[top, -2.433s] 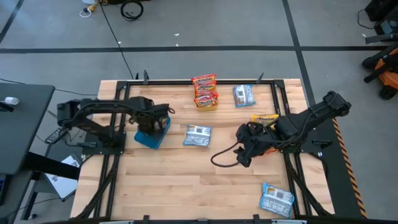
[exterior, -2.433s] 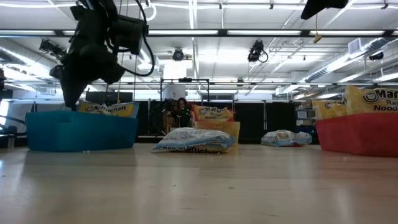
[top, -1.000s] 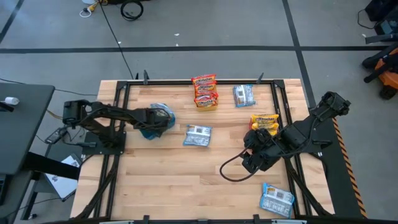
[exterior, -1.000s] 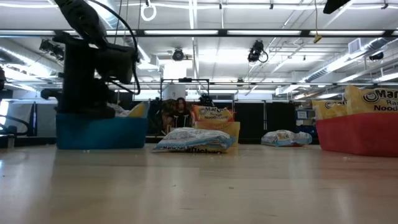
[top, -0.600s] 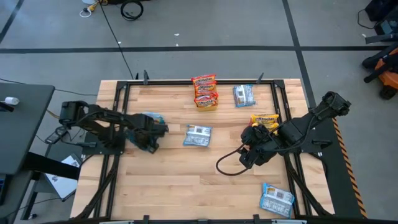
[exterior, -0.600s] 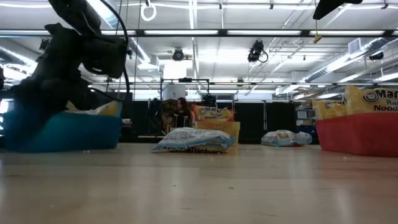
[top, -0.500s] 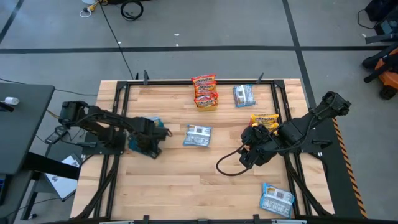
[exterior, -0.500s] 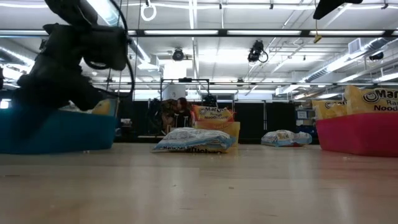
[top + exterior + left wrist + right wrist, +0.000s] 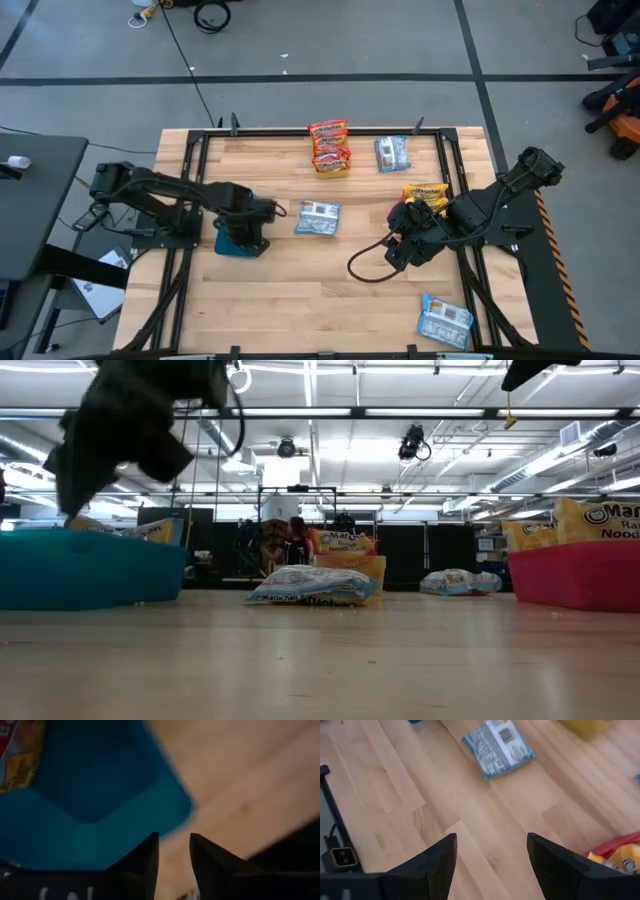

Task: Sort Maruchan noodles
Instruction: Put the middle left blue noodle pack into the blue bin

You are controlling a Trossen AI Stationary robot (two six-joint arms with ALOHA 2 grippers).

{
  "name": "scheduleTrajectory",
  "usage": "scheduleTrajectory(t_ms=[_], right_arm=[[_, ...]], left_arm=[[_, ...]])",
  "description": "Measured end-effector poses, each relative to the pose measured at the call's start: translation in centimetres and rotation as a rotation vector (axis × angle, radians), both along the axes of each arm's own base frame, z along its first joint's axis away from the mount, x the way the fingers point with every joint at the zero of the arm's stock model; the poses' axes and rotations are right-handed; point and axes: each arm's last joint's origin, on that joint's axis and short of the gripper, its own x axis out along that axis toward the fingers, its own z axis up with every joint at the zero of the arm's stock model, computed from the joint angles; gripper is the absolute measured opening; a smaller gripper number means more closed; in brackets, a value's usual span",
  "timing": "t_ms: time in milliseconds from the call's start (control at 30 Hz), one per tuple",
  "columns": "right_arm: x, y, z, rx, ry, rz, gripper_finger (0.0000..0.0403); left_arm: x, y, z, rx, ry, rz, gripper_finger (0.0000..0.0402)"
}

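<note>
I have the left gripper (image 9: 262, 212) poised over the blue bin (image 9: 240, 240) on the left side of the table (image 9: 300, 290); its fingers stand a small way apart with nothing between them, and the wrist view looks down into the bin's blue floor (image 9: 85, 785), where a yellow-orange packet (image 9: 15, 755) lies at one edge. I judge the bin sits there as the drop point for one kind, within easy reach of this arm. The right gripper (image 9: 398, 258) hangs over bare wood right of centre, its fingers (image 9: 435, 865) spread wide and empty, aimed toward the blue-and-white packet (image 9: 318, 217) lying flat mid-table, likely the next pick. A red bin (image 9: 575, 575) stands at the right, partly hidden under the right arm in the high view, with yellow packets (image 9: 426, 193) showing at it. The noodles left loose: a red-and-orange stack (image 9: 330, 147) at the far edge, a blue-and-white packet (image 9: 392, 153) just beside it, and another blue-and-white one (image 9: 444, 320) near the front right corner, well apart from the rest. The packets look flat, rectangular and crinkly, with glossy printed fronts; the mid-table one puffs up slightly in the low view (image 9: 315, 586). I judge the sorting unfinished, as several packets lie outside any bin.
</note>
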Motion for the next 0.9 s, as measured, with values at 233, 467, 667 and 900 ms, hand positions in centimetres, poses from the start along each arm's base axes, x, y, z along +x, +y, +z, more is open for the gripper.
scheduleTrajectory(t_ms=[233,467,667,900], right_arm=[[0.1,-0.2,0.0,-0.064,-0.005,0.027,0.0246],[-0.5,-0.1,-0.1,-0.071,0.034,0.031,0.0246],[-2.0,0.2,-0.5,-0.096,0.126,0.004,0.0246],[-2.9,0.1,-0.7,-0.090,0.218,-0.007,0.0246]], left_arm=[[3.5,0.3,6.7,0.343,-0.421,-0.177,0.0114],[7.1,-2.1,7.7,0.741,-0.814,-0.563,0.0119],[8.9,-2.7,2.8,0.847,-0.688,-0.833,0.0178],[11.8,-3.4,-2.3,0.971,-0.627,-0.939,0.0270]])
